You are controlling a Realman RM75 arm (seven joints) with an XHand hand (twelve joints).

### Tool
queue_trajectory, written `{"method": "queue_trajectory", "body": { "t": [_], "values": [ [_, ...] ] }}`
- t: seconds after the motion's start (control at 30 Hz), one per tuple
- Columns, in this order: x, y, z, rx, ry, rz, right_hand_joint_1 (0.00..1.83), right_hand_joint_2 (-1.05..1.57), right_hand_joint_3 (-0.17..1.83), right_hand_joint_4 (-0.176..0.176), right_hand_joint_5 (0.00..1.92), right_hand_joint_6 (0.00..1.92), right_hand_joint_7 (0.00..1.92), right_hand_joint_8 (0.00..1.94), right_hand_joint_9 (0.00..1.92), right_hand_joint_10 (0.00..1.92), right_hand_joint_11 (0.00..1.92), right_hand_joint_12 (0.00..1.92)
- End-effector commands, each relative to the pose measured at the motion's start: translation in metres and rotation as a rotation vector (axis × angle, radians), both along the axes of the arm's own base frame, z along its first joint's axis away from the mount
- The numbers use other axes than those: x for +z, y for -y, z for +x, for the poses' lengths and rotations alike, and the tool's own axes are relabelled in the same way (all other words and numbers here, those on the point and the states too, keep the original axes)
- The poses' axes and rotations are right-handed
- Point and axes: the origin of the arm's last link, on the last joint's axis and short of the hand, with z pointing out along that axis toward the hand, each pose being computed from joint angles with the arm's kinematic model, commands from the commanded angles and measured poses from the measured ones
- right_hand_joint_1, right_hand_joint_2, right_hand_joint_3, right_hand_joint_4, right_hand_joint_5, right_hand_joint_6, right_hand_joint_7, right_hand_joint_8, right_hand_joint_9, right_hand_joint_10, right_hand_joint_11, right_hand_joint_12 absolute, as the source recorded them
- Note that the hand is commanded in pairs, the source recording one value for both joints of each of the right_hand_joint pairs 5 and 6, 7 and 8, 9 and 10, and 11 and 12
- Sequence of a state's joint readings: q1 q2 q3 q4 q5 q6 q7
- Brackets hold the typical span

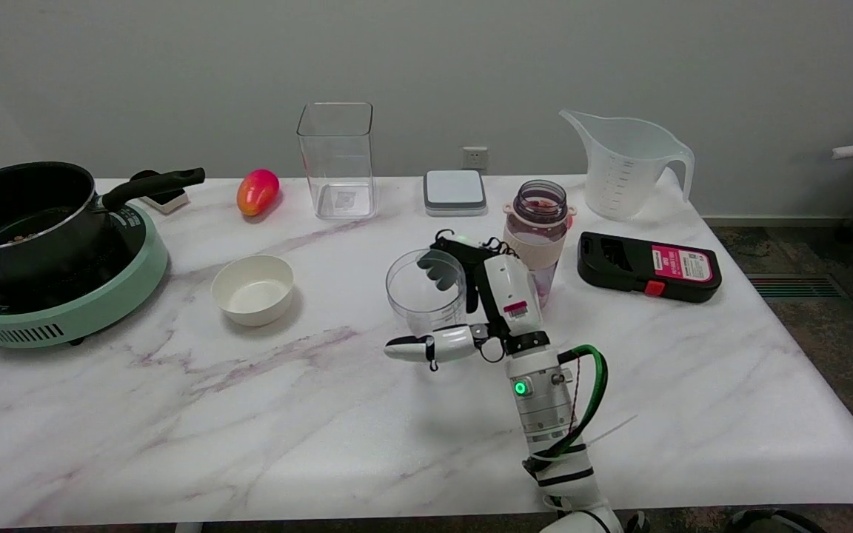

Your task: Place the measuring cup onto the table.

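Fingers (437, 268) of right hand (497, 292) wrap the clear measuring cup (426, 292); bare table (249, 429) in front.

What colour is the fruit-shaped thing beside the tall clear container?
Red-pink fading to orange-yellow, on the mango-like fruit; it shows best in the head view.

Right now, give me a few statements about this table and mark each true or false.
1. The right hand has its fingers around a small clear cup. True.
2. The white bowl sits on the green cooker. False: it stands on the table.
3. The large measuring jug lies on its side. False: it stands upright.
4. A black pot sits on the cooker. True.
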State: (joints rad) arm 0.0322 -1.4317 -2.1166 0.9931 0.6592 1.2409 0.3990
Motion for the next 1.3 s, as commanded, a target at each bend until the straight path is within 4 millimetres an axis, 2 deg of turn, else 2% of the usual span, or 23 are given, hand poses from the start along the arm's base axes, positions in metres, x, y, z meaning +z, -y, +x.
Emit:
{"method": "queue_trajectory", "body": {
  "t": [0.03, 0.43, 0.67, 1.3],
  "values": [
    [-0.011, -0.009, -0.006, 0.007, 0.007, 0.022, 1.25, 1.57, 0.21, 0.0, 1.92, 1.92, 1.89, 1.89, 1.71, 1.71, 1.51, 1.51],
    [-0.013, -0.008, -0.003, -0.008, 0.054, 0.041, 1.23, 1.57, 0.22, 0.0, 1.92, 1.92, 1.88, 1.88, 1.7, 1.7, 1.5, 1.5],
    [-0.008, -0.005, 0.001, -0.029, 0.078, 0.055, 1.19, 1.54, 0.25, 0.0, 1.87, 1.87, 1.85, 1.85, 1.67, 1.67, 1.48, 1.48],
    [-0.001, -0.007, -0.011, -0.084, 0.11, 0.057, 1.21, 1.5, 0.28, 0.0, 1.85, 1.85, 1.84, 1.84, 1.66, 1.66, 1.47, 1.47]
  ]
}}
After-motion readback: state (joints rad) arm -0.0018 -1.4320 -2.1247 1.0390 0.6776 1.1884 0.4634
